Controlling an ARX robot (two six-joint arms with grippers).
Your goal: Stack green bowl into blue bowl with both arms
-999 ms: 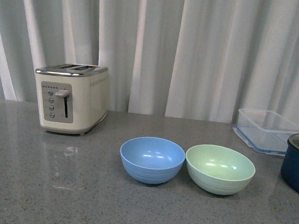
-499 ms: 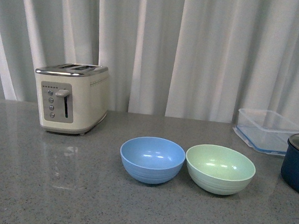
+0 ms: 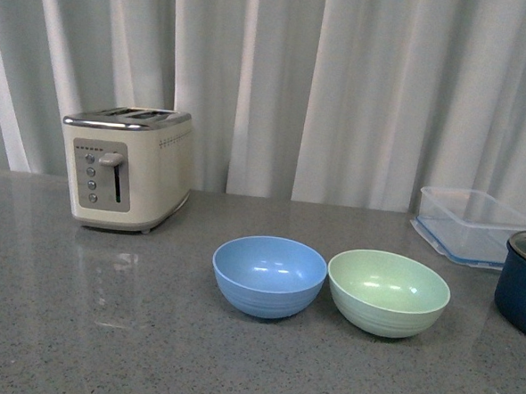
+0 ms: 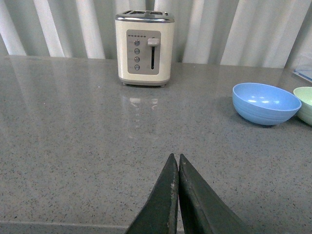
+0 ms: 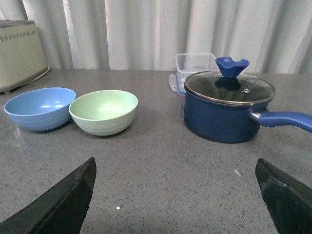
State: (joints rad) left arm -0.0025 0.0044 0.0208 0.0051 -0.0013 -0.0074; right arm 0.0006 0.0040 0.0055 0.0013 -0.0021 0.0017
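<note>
The left gripper is pressed together, the right gripper spread wide, over a speckled grey bench. Beyond, the round, glossy, faintly ridged green bowl is set upright, mouth up, just right of the matching blue bowl.

Parts cropped or hidden, three views.
Front: the navy pot runs off the right edge. Left wrist: only a sliver of the green bowl shows; the left gripper, fingers pressed together, is cropped behind its tips. Right wrist: the toaster and pot handle are cropped, the pot hides part of the clear container, and the right gripper shows only two wide-spread fingertips.
</note>
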